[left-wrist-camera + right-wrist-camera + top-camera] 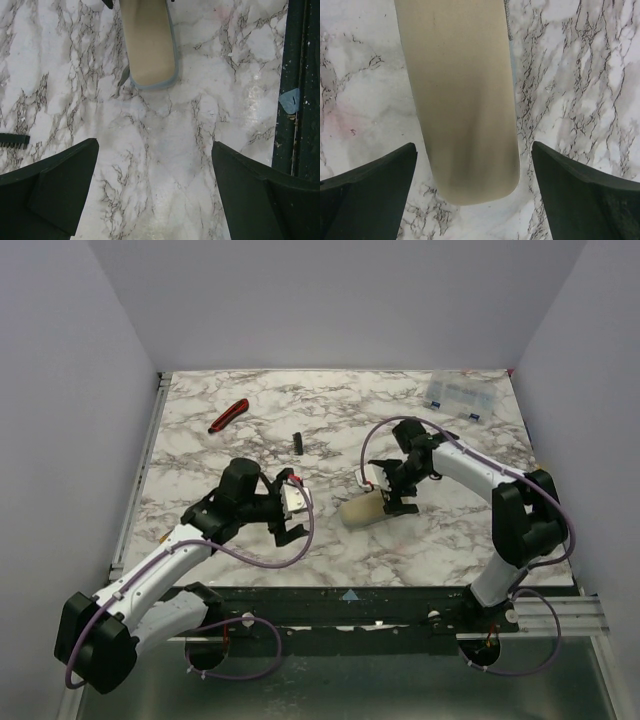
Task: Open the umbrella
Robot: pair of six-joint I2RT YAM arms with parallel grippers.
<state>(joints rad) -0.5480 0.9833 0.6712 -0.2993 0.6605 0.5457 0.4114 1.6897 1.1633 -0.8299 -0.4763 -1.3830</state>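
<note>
Near right pincer (397, 503), collapsed umbrella (362, 510)

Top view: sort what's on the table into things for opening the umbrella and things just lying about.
For the job: umbrella, collapsed; right end effector, open over it; left end effector, open nearby.
Lying about: red-handled cutter; small black piece; clear plastic box.

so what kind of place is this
Probably a robot lab test cell: a left arm and right arm bolted at the edge of a marble-look table, plain white walls boxing it in, an umbrella and cutter laid out.
</note>
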